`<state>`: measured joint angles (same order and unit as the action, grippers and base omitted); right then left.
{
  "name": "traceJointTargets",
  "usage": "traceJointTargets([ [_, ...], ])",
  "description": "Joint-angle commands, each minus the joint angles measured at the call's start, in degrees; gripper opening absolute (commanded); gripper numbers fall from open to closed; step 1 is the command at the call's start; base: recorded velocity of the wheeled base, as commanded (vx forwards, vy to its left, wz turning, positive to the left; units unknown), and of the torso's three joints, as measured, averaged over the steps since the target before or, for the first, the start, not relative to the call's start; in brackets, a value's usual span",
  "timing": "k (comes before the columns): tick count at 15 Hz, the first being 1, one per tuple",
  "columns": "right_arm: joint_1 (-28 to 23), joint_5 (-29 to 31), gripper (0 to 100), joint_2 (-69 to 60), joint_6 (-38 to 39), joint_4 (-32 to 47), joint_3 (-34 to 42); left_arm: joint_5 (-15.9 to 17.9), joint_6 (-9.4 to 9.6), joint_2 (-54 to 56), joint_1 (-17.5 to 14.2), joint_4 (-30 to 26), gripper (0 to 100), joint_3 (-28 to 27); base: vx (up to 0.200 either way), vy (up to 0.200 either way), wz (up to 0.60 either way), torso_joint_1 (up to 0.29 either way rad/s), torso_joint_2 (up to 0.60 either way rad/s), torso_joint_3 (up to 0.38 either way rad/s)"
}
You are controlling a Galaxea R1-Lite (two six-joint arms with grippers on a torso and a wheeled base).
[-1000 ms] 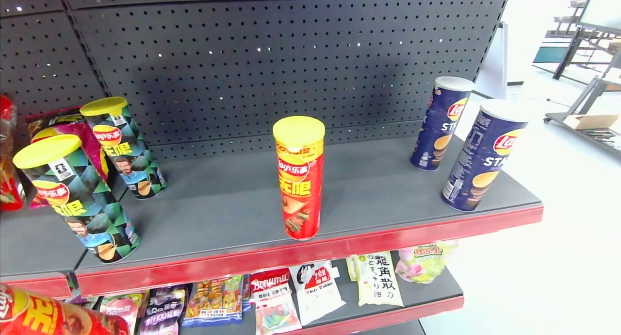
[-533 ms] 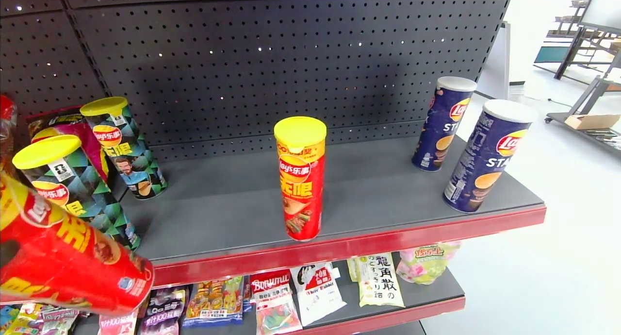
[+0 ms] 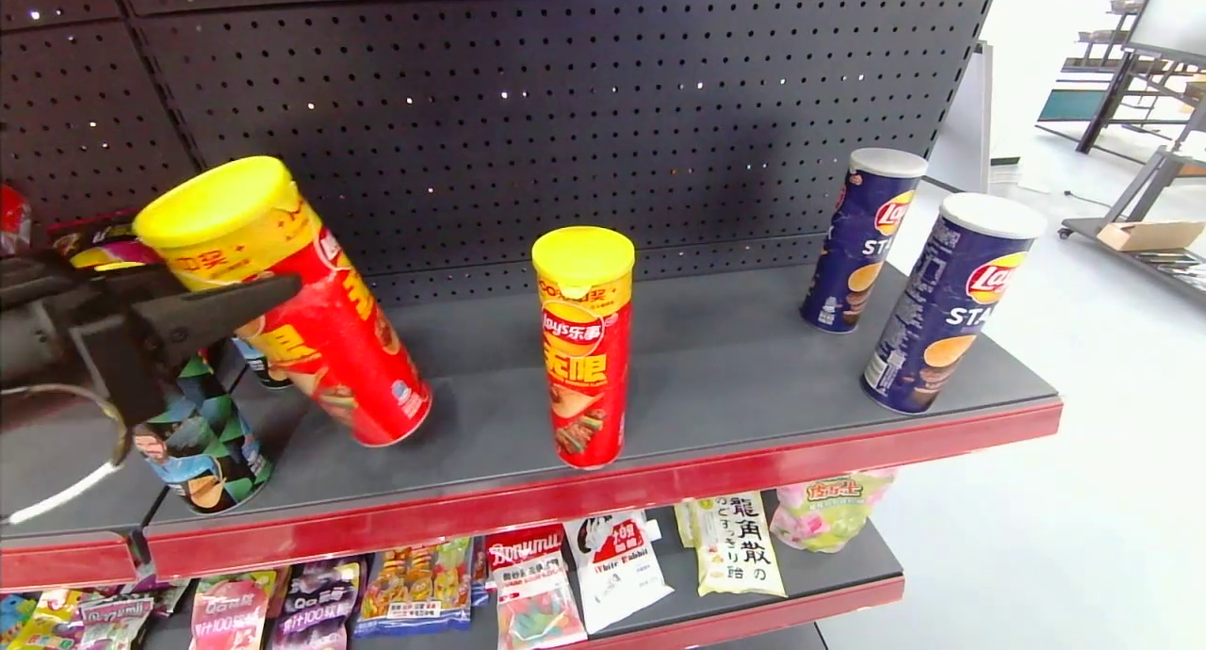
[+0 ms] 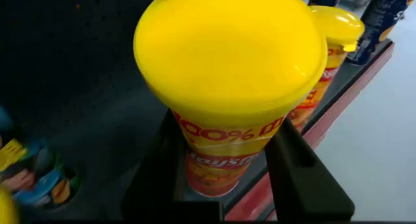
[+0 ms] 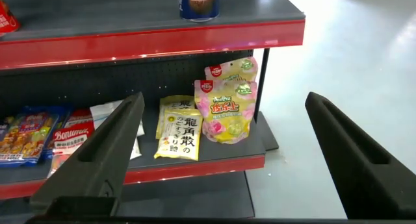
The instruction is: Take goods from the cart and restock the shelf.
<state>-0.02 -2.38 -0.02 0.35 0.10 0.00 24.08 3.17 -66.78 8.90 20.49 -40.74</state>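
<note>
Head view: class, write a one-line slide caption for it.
Left pincer holds a tilted red chip can at the grey shelf, beside an upright red can.

The pincer (image 5: 225, 97) is seen spread wide, with nothing held between its fingers. Straight ahead through the gap, a pink-green bag (image 5: 229, 104) and a yellow bag (image 5: 180, 128) are framed side by side on the lower shelf (image 5: 195, 167). A blue can (image 5: 198, 4) is spotted on the upper shelf (image 5: 162, 42).
</note>
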Motion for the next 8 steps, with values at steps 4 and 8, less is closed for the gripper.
traceJointTargets([
  [4,-0.1,-0.1,100,0.1,0.0,0.0,0.0,0.7,-0.18,-21.9,5.0,4.3,0,-12.7,0.000,0.000,0.00,0.000,0.00,0.000],
  [8,0.0,-0.1,100,0.1,0.0,0.0,0.0,0.7,0.26,-32.3,8.2,7.7,0,-21.0,0.000,0.000,0.00,0.000,0.00,0.000],
])
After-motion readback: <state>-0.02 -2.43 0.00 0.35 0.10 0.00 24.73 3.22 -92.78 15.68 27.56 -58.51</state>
